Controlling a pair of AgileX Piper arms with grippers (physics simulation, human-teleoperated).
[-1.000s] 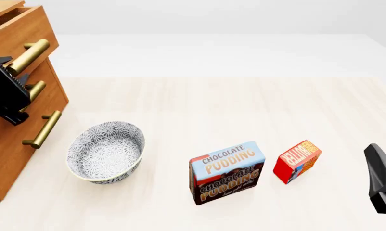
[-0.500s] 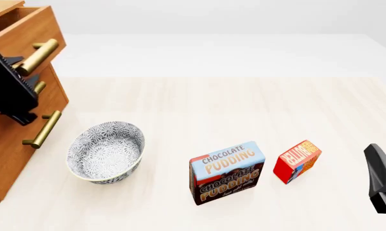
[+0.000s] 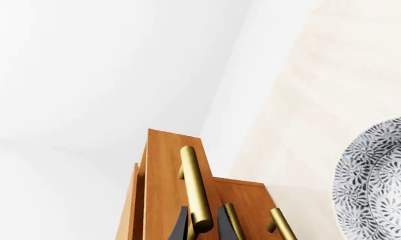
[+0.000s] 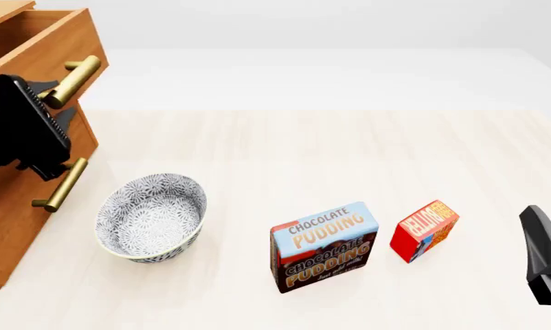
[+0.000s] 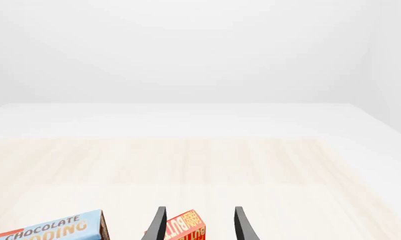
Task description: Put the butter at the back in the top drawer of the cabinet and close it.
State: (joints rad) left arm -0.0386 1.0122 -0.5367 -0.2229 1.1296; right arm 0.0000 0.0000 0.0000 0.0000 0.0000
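The right gripper point(image 5: 199, 226) is hanging open at the near right edge, its fingers apart. The butter point(image 4: 424, 229) is lying on the table point(image 4: 349, 151) just beside the pudding box point(image 4: 324, 246), with the bowl point(image 4: 151, 216) farther left. At the far left, the left gripper point(image 3: 202, 225) is clamping the handle point(image 4: 72, 80) of the top drawer point(image 4: 47, 41), which is standing partly out of the cabinet point(image 4: 9, 213).

Bright, even, diffuse render lighting; all three views sharp.

No single light source evident; the pale bench point(image 4: 349, 151) reads uniformly lit, fading into a white backdrop; shadows are faint and soft, a weak contact shade under the bowl point(image 4: 152, 216) and the pudding box point(image 4: 324, 246); brass handle point(image 3: 195, 190) shows a mild highlight; no glare, motion blur, defocus or edge distortion.
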